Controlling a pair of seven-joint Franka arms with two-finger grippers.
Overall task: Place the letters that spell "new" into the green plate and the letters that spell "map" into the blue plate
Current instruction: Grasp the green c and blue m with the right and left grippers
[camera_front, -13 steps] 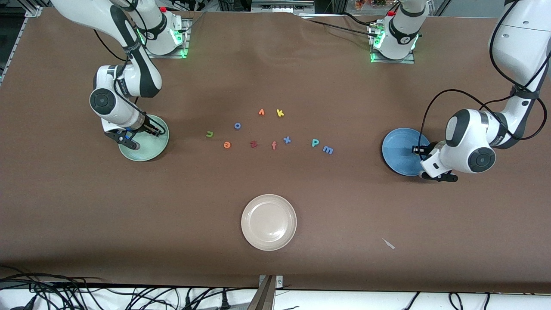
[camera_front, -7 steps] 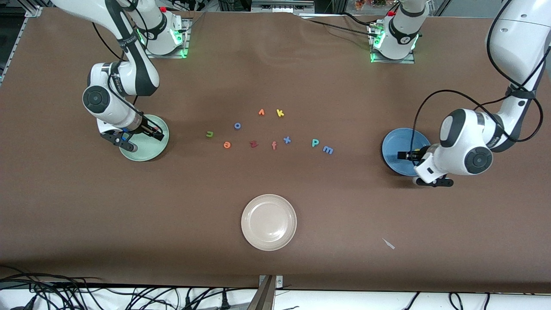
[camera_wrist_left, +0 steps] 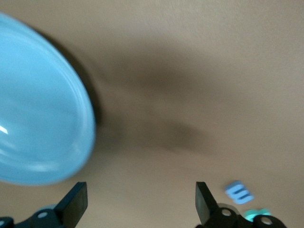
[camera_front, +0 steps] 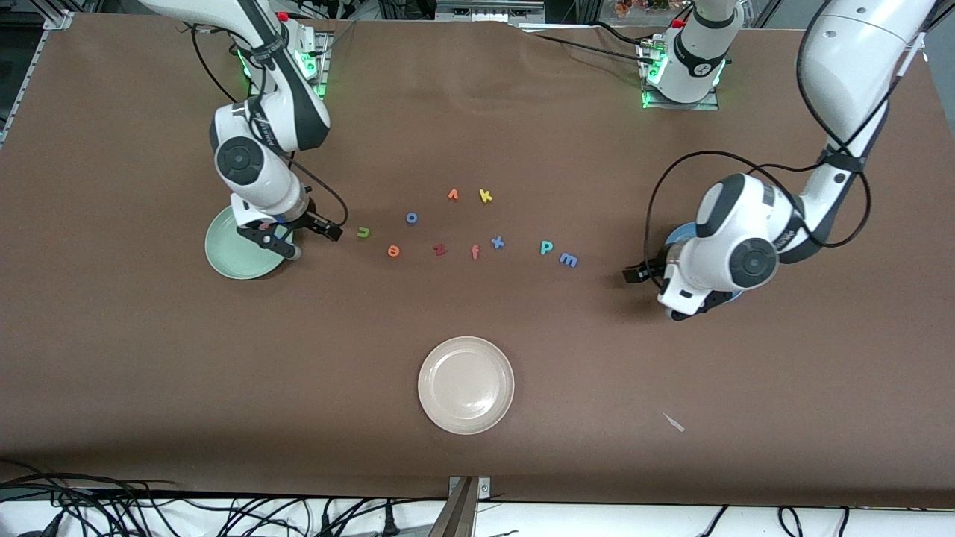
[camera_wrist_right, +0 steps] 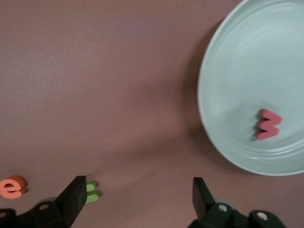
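Letters lay strung across the middle of the table (camera_front: 112, 358) when you paused here, and both of your grippers hung empty with their jaws spread apart. Your right gripper (camera_front: 307, 240) hovered at the edge of the green plate (camera_front: 227, 261), on the side toward the row of letters; the pink-red w (camera_wrist_right: 268, 124) already lay inside that plate, near its rim. The green n (camera_front: 363, 232) sat just beside that gripper, toward the left arm's end of the table, and the orange e (camera_front: 393, 251) lay a little past it, slightly nearer the front camera. Your left gripper (camera_front: 650, 287) hung over bare table at the edge of the blue plate (camera_wrist_left: 38, 123), which your arm mostly hid in the front view. The blue m (camera_front: 568, 259) and the teal p (camera_front: 547, 247) lay together, not far from that gripper, toward the left arm's end. You could not find the yellow a in any view.

Between the e and the p stood the strays: the dark red z (camera_front: 439, 250), the orange f (camera_front: 475, 252) and the blue x (camera_front: 498, 242) in line, with the blue o (camera_front: 411, 218), another orange letter (camera_front: 453, 195) and the yellow k (camera_front: 486, 195) farther from the front camera. The beige plate (camera_front: 465, 385) sat alone, nearest that camera.
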